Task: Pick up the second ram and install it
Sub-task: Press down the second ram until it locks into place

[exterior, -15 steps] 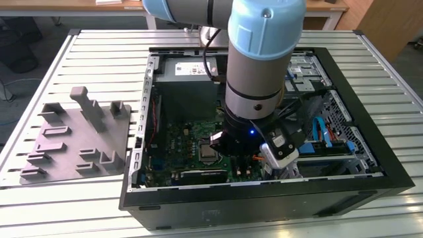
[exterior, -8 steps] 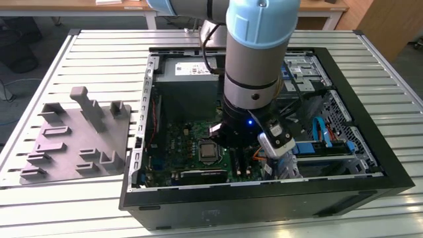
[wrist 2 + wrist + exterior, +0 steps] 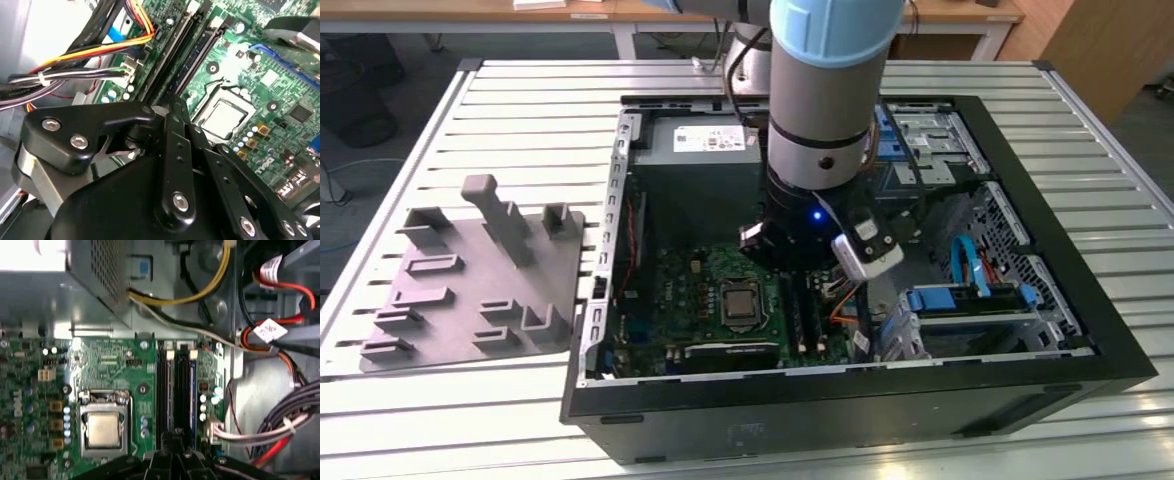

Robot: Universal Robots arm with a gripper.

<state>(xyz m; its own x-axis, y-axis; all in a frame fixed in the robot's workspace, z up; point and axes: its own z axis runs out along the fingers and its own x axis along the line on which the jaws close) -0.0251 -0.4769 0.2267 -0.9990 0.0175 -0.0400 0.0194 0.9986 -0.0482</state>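
So the case (image 3: 720, 420) is lying open on the slatted surface (image 3: 480, 420), with the grey tray (image 3: 467, 290) to the exterior view's left, looking empty of sticks. The arm (image 3: 834, 90) is reaching down into the case, over the board (image 3: 110, 365). The gripper (image 3: 175, 450) sits right at the far end of the slots (image 3: 177, 385). It's shut, but can't tell if it's got anything. The ram (image 3: 170, 385) looks like it's already standing in a slot, though whether it's clicked in, no idea.
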